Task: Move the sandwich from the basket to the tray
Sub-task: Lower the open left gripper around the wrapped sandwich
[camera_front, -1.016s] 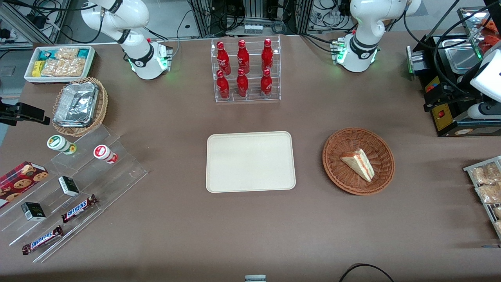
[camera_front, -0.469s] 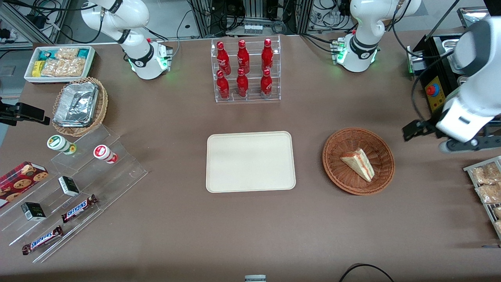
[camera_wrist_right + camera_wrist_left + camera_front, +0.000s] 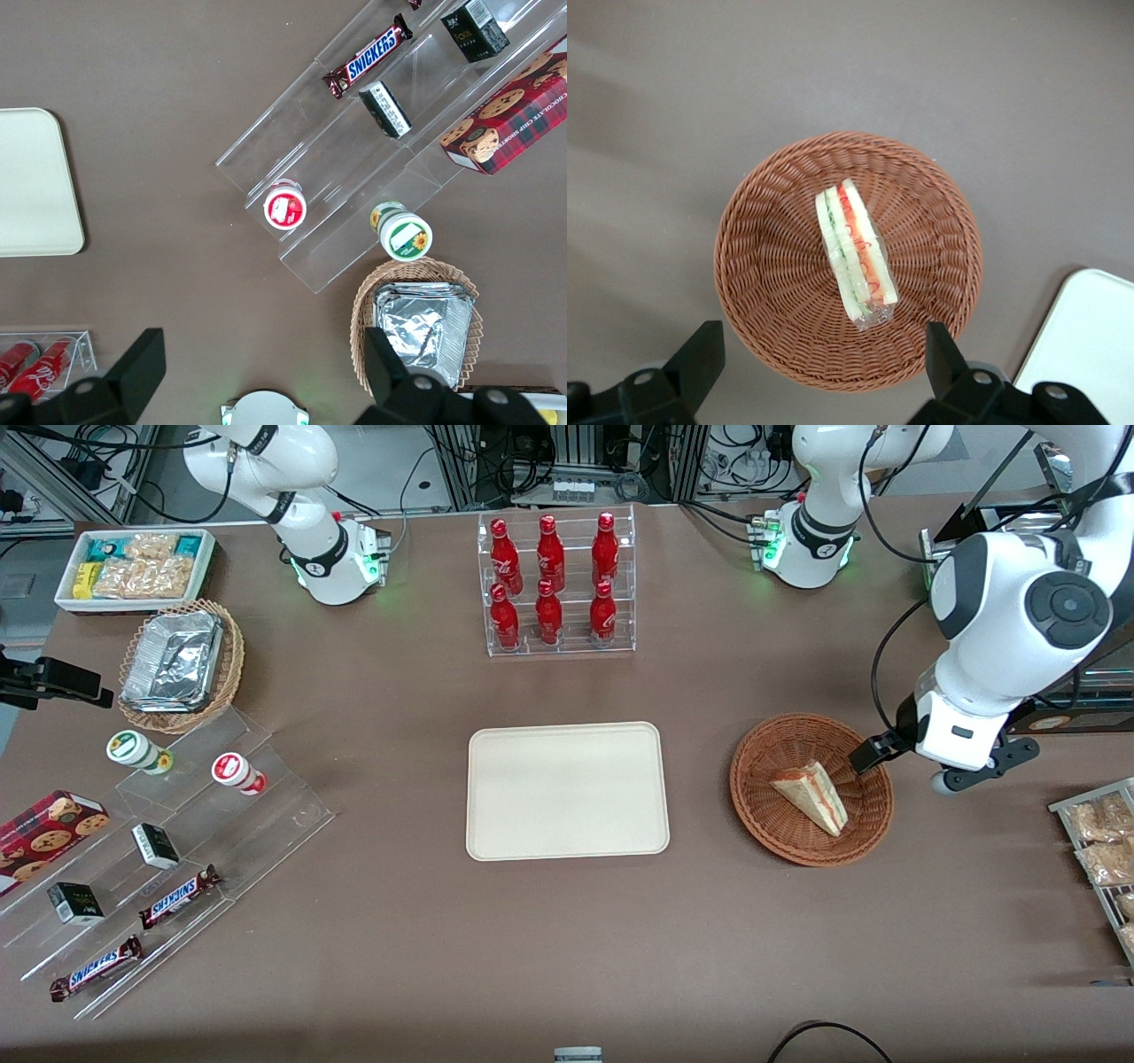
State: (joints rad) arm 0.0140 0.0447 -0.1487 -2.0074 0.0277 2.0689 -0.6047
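Observation:
The sandwich (image 3: 811,797), a pale wedge with red-orange and green filling, lies in the round reddish-brown wicker basket (image 3: 753,815). The cream rectangular tray (image 3: 567,790) lies empty beside the basket, toward the parked arm's end. My left gripper (image 3: 890,755) hangs open and empty above the basket's rim on the working arm's side. In the left wrist view the sandwich (image 3: 855,257) lies wrapped in clear film in the basket (image 3: 771,283), and the gripper (image 3: 822,354) has its jaws wide apart above the rim. A corner of the tray (image 3: 1090,345) shows there too.
A clear rack of red bottles (image 3: 556,584) stands farther from the camera than the tray. A wire rack of snack packets (image 3: 1103,850) and a black machine (image 3: 1001,629) are at the working arm's end. A stepped clear shelf of snacks (image 3: 177,850), a foil-lined tan basket (image 3: 182,664) and a white bin (image 3: 133,567) are at the parked arm's end.
The left arm has swung in from the table's working-arm end toward the basket, bringing the gripper over the basket's rim. The sandwich, basket and tray have not moved.

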